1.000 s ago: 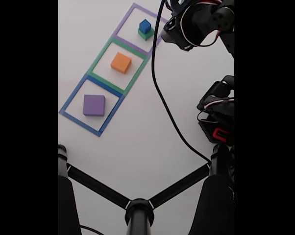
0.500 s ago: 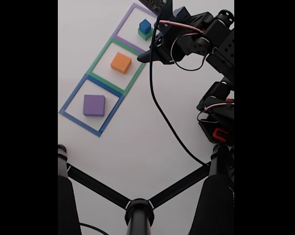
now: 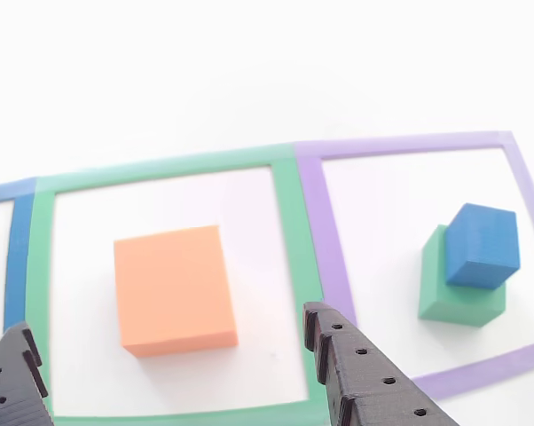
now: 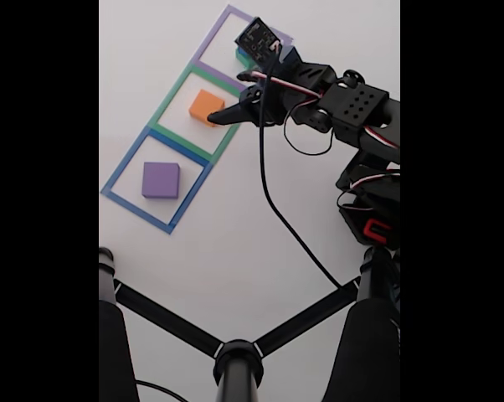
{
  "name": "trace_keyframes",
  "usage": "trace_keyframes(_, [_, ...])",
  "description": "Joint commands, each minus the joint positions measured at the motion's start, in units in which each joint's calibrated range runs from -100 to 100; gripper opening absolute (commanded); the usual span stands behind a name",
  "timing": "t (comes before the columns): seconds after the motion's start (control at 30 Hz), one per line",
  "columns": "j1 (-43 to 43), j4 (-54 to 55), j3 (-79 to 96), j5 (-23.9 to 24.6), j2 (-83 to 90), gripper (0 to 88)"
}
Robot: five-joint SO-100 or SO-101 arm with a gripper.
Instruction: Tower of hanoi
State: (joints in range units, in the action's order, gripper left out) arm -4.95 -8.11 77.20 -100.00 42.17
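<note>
In the fixed view the arm has swung from the upper right corner, where it was folded back a second ago, out leftward and down over the row of taped squares. Half a second ago its tip hung beside the purple tape square; now the claw (image 4: 214, 117) reaches to the orange block (image 4: 203, 103), its dark tip overlapping that block's lower right edge. The arm's body and its small board now cover most of the green block (image 4: 240, 55) and the blue cube, which stood plainly visible before. The black cable (image 4: 264, 180) has shifted left with the arm.
</note>
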Motion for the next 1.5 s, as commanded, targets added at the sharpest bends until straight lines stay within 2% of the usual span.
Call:
trace_keyframes(0.0, [0.8, 21.5, 3.4, 0.0, -7.5, 39.2])
trace_keyframes(0.4, [1.6, 53.6, 6.6, 0.0, -30.5, 39.1])
trace_keyframes(0.6, [1.3, 64.1, 3.8, 0.0, -42.9, 39.2])
trace_keyframes(0.9, [0.1, 69.7, -1.4, 0.0, -54.6, 38.7])
trace_keyframes(1.47, [2.1, 72.2, -2.1, 0.0, -60.4, 36.2])
